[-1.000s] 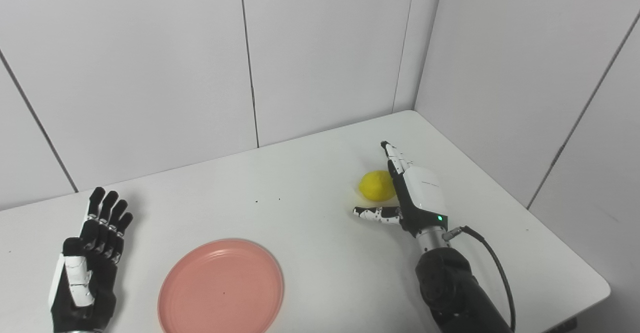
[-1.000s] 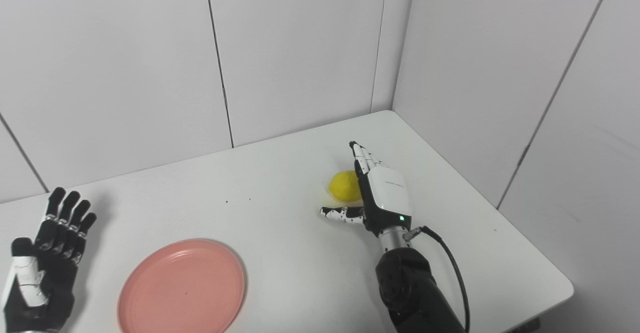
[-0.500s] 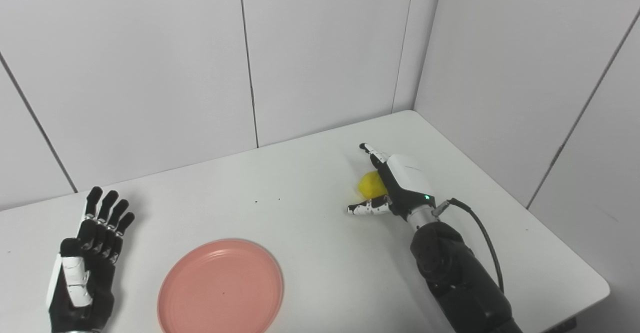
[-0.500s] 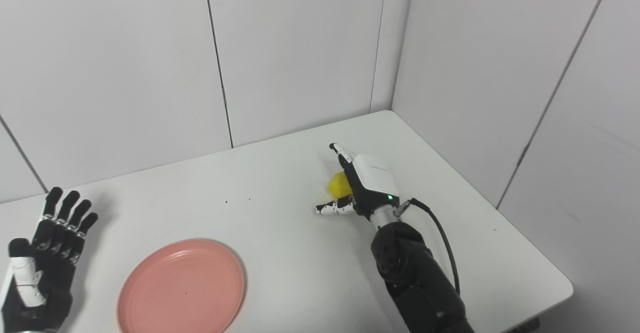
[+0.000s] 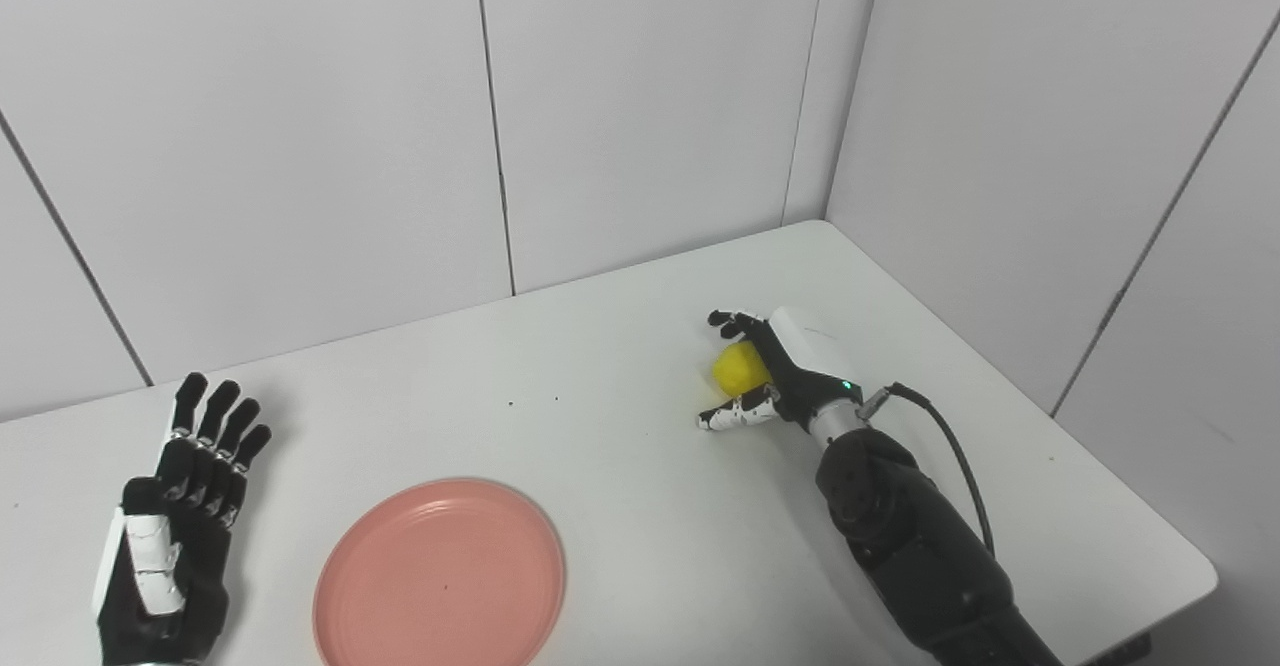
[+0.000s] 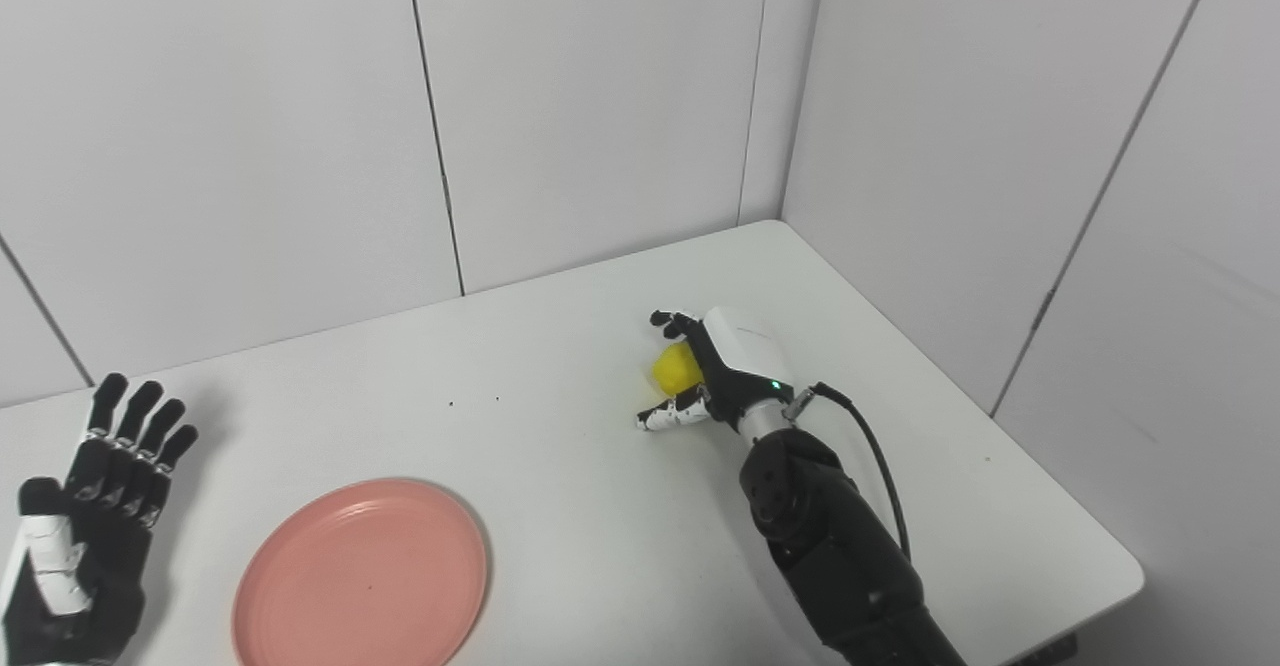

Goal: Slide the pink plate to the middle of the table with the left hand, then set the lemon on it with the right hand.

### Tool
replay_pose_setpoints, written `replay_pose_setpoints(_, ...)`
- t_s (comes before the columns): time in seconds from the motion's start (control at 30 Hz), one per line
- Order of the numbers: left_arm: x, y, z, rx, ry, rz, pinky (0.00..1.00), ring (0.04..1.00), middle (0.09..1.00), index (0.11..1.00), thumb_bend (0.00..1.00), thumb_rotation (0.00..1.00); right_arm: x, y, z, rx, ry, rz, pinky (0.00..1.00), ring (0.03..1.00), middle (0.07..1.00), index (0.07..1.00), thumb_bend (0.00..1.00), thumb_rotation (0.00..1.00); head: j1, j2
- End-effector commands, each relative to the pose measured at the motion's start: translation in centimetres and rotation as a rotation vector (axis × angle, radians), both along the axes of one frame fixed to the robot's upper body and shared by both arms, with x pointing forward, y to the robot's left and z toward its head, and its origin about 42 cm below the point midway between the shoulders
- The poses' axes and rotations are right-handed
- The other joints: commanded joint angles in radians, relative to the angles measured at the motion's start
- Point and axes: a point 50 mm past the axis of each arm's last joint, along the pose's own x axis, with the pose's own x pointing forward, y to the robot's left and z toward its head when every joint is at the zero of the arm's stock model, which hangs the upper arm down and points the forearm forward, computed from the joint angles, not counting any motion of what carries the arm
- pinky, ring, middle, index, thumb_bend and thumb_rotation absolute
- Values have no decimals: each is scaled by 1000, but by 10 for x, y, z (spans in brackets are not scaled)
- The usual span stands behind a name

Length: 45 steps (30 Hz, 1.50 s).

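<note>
The yellow lemon [image 5: 738,366] lies on the white table toward the back right. My right hand [image 5: 792,364] is closing round it: the fingers [image 5: 733,323] curl round its far side and the thumb [image 5: 735,414] lies along its near side, so most of the lemon is hidden. The pink plate [image 5: 440,576] rests flat near the table's front edge, left of centre, with nothing on it. My left hand [image 5: 175,536] is held open at the front left, well above the table, a short way left of the plate and not touching it.
The white table [image 5: 620,466] is boxed in by grey wall panels [image 5: 650,106] at the back and on the right. A black cable [image 5: 945,446] loops off my right wrist. Tiny dark specks [image 5: 512,404] mark the tabletop.
My right hand has turned beside the lemon and its fingers have curled down around it, from straight to half closed. The left hand and the plate have stayed put.
</note>
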Motion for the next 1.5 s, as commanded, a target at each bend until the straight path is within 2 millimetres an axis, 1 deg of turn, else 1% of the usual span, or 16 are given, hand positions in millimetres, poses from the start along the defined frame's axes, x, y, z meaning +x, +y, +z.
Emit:
replay_pose_setpoints(0.0, -51, 27, -82, 19, 254, 45, 943, 959, 977, 992, 893, 995, 10, -7, 24, -41, -62, -20, 647, 720, 750, 772, 793, 0, 1, 1)
replay_pose_setpoints(0.17, -51, 27, -82, 16, 253, 44, 944, 962, 979, 993, 891, 986, 9, -12, 29, -48, -62, -43, 661, 725, 759, 794, 781, 0, 1, 0)
replay_pose_setpoints(0.23, -52, 26, -81, 20, 252, 45, 941, 960, 978, 993, 892, 988, 7, -15, 30, -42, -75, -58, 534, 617, 738, 775, 749, 0, 2, 0)
replay_pose_setpoints(0.27, -52, 26, -81, 19, 253, 45, 939, 960, 979, 994, 889, 989, 6, -16, 31, -39, -84, -63, 443, 525, 718, 754, 629, 0, 2, 0)
replay_pose_setpoints(0.37, -53, 26, -82, 15, 254, 43, 940, 961, 981, 995, 882, 992, 4, -17, 31, -40, -103, -80, 354, 470, 694, 733, 538, 0, 3, 2)
replay_pose_setpoints(0.4, -53, 26, -82, 16, 254, 44, 940, 962, 982, 995, 881, 995, 4, -17, 31, -41, -112, -85, 379, 465, 676, 716, 521, 0, 3, 3)
replay_pose_setpoints(0.47, -53, 26, -82, 14, 254, 46, 941, 963, 981, 994, 879, 996, 2, -18, 30, -50, -136, -90, 433, 464, 629, 672, 510, 0, 4, 2)
replay_pose_setpoints(0.5, -53, 26, -82, 13, 254, 46, 942, 963, 981, 993, 876, 996, 2, -18, 30, -55, -144, -92, 423, 443, 562, 625, 517, 0, 4, 2)
replay_pose_setpoints(0.6, -54, 25, -83, 13, 258, 47, 940, 960, 979, 990, 876, 994, 1, -16, 30, -56, -165, -109, 296, 370, 476, 558, 506, 0, 6, 2)
replay_pose_setpoints(0.7, -55, 24, -83, 8, 256, 47, 934, 956, 976, 986, 870, 996, -1, -14, 28, -51, -187, -116, 233, 345, 452, 544, 503, 0, 11, 3)
replay_pose_setpoints(0.73, -56, 23, -83, 7, 255, 47, 931, 955, 975, 983, 870, 992, -1, -13, 28, -51, -193, -118, 260, 357, 458, 539, 505, 0, 11, 3)
replay_pose_setpoints(0.87, -57, 23, -82, -2, 256, 45, 920, 946, 968, 974, 865, 983, -3, -10, 28, -51, -223, -106, 228, 347, 450, 538, 504, 0, 20, 7)
replay_pose_setpoints(1.2, -60, 18, -79, -17, 251, 36, 918, 944, 963, 963, 850, 971, -13, 24, 38, 8, -315, 1, 173, 330, 442, 534, 500, 0, 73, 37)
replay_pose_setpoints(1.23, -61, 17, -78, -17, 246, 35, 916, 943, 963, 962, 846, 972, -14, 29, 40, 18, -332, 29, 174, 385, 426, 526, 504, 0, 86, 45)
replay_pose_setpoints(1.3, -61, 15, -77, -16, 237, 32, 907, 936, 958, 957, 830, 974, -16, 35, 43, 25, -354, 65, 192, 342, 445, 537, 501, 0, 109, 60)
replay_pose_setpoints(1.47, -66, -2, -62, -21, 201, 24, 901, 938, 961, 954, 801, 970, -23, 65, 52, 17, -373, 188, 197, 333, 448, 538, 501, 0, 202, 104)
